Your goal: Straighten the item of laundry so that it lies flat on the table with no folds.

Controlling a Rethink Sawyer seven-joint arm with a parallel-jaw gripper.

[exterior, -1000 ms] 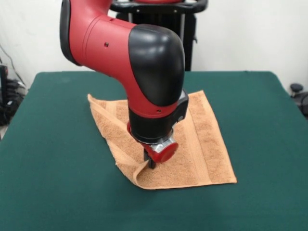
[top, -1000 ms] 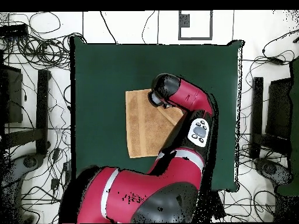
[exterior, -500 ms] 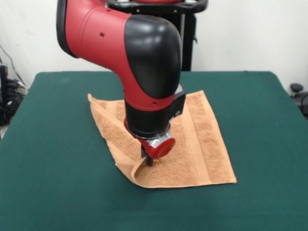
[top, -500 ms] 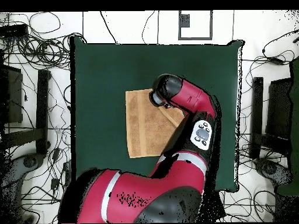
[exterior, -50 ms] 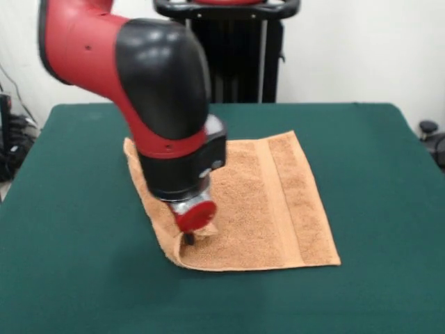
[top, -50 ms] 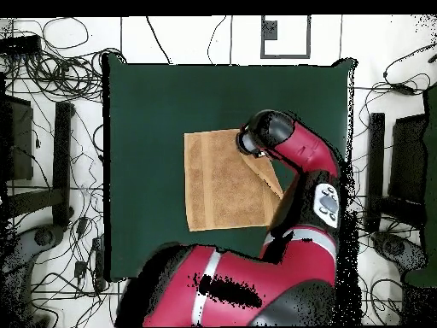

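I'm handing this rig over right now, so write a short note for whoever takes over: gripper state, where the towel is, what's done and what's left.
Gripper: down at the towel's front-left corner in the front view; closed.
Towel: on the table, mostly spread flat, one woven band clear along its right side.
Done: most of the towel lies flat.
Left: the left edge in the front view, under the arm, looks folded over, with a doubled lip at the front corner. That fold probably needs pulling outward, then the arm lifted clear to check.
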